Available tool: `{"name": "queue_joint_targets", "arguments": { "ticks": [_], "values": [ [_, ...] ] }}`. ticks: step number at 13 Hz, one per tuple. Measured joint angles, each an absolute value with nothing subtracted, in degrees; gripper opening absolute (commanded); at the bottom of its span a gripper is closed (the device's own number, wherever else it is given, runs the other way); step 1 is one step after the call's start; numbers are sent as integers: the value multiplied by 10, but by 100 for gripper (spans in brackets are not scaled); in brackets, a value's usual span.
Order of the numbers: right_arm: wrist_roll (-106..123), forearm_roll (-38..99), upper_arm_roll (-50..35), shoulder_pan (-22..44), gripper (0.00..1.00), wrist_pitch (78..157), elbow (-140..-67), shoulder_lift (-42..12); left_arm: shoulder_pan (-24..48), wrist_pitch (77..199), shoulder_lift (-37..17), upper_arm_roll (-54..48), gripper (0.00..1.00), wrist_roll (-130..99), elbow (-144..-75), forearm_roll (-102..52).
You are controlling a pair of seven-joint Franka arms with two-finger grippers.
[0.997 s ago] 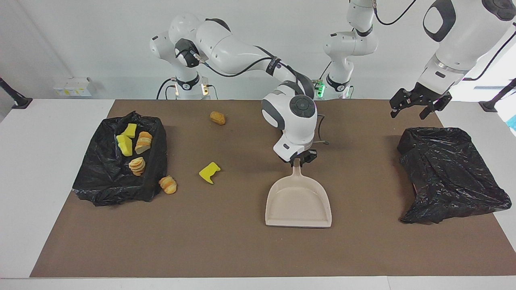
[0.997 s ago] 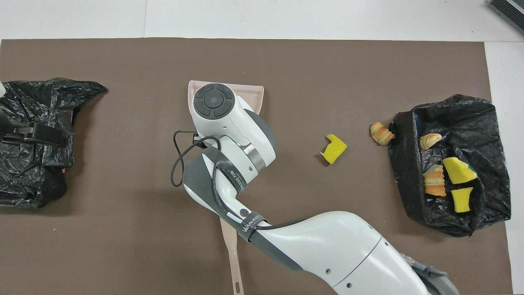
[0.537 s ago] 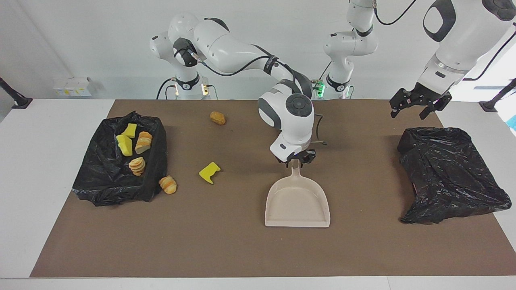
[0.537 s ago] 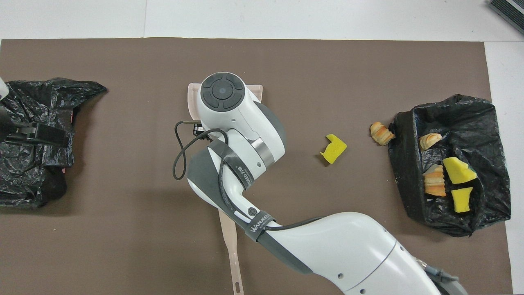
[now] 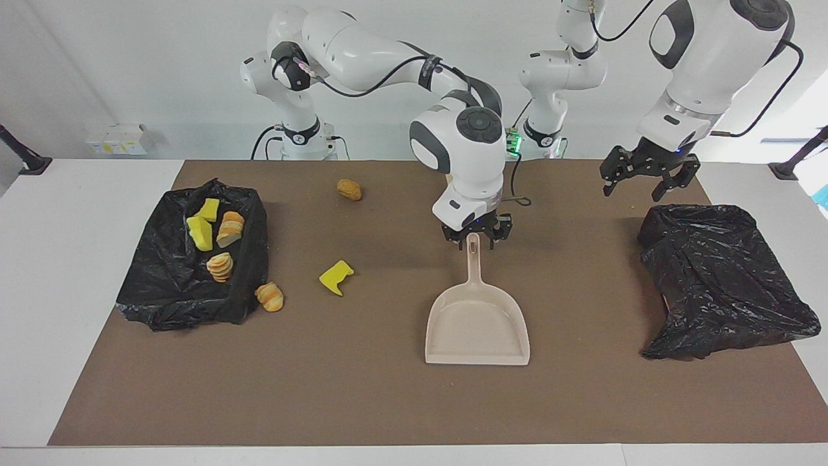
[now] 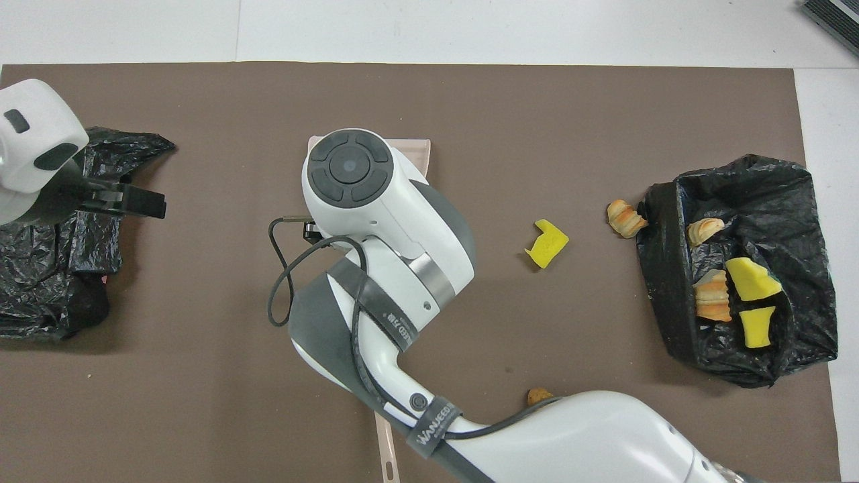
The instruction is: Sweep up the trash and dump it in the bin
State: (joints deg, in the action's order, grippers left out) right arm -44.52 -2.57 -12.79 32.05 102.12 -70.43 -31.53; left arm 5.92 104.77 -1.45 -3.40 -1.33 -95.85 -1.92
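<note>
The beige dustpan [image 5: 477, 323] lies flat on the brown mat, its handle pointing toward the robots. My right gripper [image 5: 476, 235] hangs open just over the handle's end, whose tip shows between the fingers. In the overhead view the right arm covers most of the dustpan [image 6: 417, 145]. The bin [image 5: 249, 259], lined with a black bag, stands at the right arm's end and holds several trash pieces. Three trash pieces lie on the mat: a yellow chunk [image 5: 336, 277], a bread lump [image 5: 270, 296] against the bin, and a brown lump [image 5: 349, 189] nearer the robots. My left gripper [image 5: 647, 176] hovers open.
A crumpled black bag [image 5: 718, 278] lies at the left arm's end of the mat, with the left gripper [image 6: 144, 201] over its edge. The brown mat [image 5: 362, 388] covers most of the white table.
My right gripper has opened, let go of the dustpan handle and risen above it. The dustpan has stayed on the mat. The left arm has swung in toward the middle.
</note>
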Motion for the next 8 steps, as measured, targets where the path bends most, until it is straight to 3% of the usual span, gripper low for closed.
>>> {"name": "queue_joint_targets", "arguments": {
  "ticks": [4, 8],
  "values": [
    [-446, -23, -133, 361, 83, 1027, -858, -217, 91, 1076, -80, -35, 100, -85, -939, -19],
    [-445, 16, -135, 389, 83, 1144, -1060, -119, 146, 1103, -156, -36, 100, -148, -902, -19]
  ]
}}
